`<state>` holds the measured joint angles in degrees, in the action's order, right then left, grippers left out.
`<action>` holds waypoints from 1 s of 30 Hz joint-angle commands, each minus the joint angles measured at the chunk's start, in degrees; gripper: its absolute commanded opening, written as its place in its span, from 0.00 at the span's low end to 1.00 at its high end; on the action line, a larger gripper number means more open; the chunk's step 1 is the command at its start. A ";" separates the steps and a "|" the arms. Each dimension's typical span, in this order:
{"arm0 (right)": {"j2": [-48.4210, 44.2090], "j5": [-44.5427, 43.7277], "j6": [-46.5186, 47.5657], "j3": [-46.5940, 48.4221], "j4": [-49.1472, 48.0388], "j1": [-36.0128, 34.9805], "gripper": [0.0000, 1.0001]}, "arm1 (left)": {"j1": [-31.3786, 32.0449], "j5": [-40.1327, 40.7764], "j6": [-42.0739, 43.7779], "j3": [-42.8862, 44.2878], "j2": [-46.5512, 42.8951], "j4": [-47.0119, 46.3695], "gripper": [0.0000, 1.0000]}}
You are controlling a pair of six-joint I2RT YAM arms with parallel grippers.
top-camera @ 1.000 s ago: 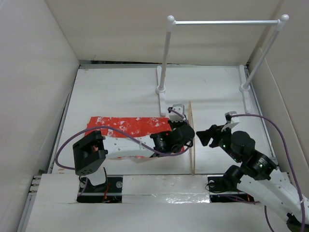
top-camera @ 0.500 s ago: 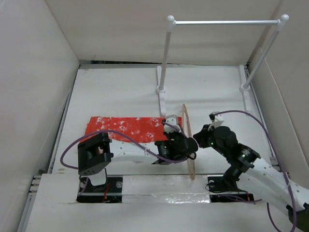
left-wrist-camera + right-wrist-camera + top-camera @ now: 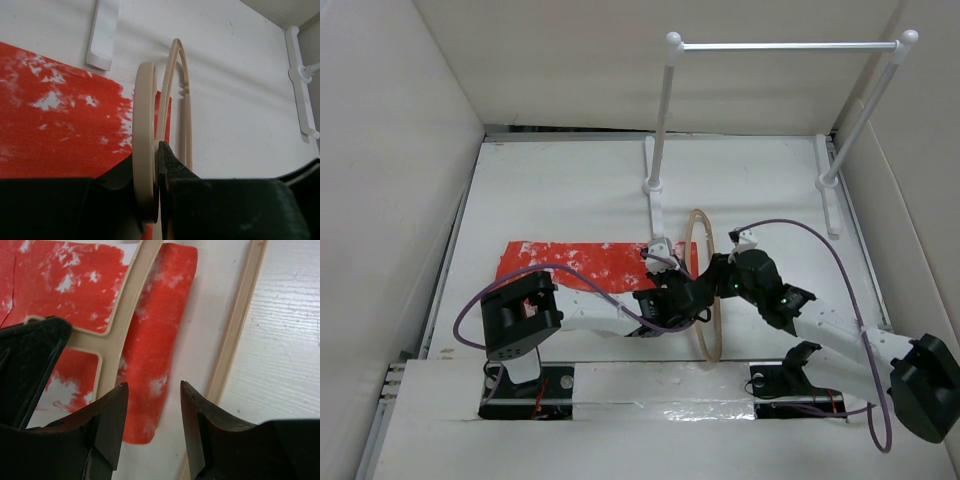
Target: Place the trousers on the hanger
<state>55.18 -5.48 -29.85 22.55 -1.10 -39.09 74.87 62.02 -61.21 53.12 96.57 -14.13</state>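
Two tasks split: my left jaws clamp the hanger [image 3: 145,125] upright at centre frame, while my right jaws, half parted and empty, should close squarely on the end of the trousers [image 3: 570,265], flat on the counter [image 3: 570,190] centre-left.

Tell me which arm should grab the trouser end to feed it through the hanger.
Right. The right claw is open over the end of the trousers; the left claw is shut on the hanger, so it is occupied.
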 commanded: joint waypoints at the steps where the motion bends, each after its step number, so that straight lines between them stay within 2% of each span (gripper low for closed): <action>1: 5.09 3.97 -1.00 0.39 -11.01 2.26 0.52 | -0.60 -0.32 2.24 -1.44 -0.60 0.33 0.00; 10: 17.50 11.36 -3.99 -1.19 -23.31 5.52 0.53 | -2.45 -2.95 3.55 -5.31 -1.74 -3.09 0.00; 13: 19.96 12.41 -5.48 -2.85 -27.53 5.52 0.50 | -3.06 -3.22 3.73 -5.84 -2.00 -3.01 0.00; 16: 22.07 14.60 -6.36 -3.74 -30.70 6.13 0.41 | -3.59 -3.57 4.87 -6.36 -2.36 -4.06 0.00; 20: 23.66 17.51 -8.03 -5.84 -36.33 6.66 0.06 | -3.59 -2.87 6.54 -6.45 -2.71 -3.89 0.00; 22: 22.79 19.35 -8.65 -7.33 -38.69 7.27 0.00 | -3.59 -2.43 7.15 -6.80 -3.14 -3.62 0.00; 24: 20.68 19.89 -8.65 -8.39 -39.06 8.51 0.00 | -4.12 -2.25 7.77 -7.68 -3.84 -3.45 0.00; 30: 4.26 17.35 -5.67 -7.43 -22.65 13.85 0.00 | -4.82 -0.58 10.76 -10.75 -6.48 -2.40 0.00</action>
<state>66.02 13.08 -37.47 14.04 -27.49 -27.79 71.02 59.22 -55.27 44.75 92.38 -21.15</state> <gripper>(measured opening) 0.031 0.059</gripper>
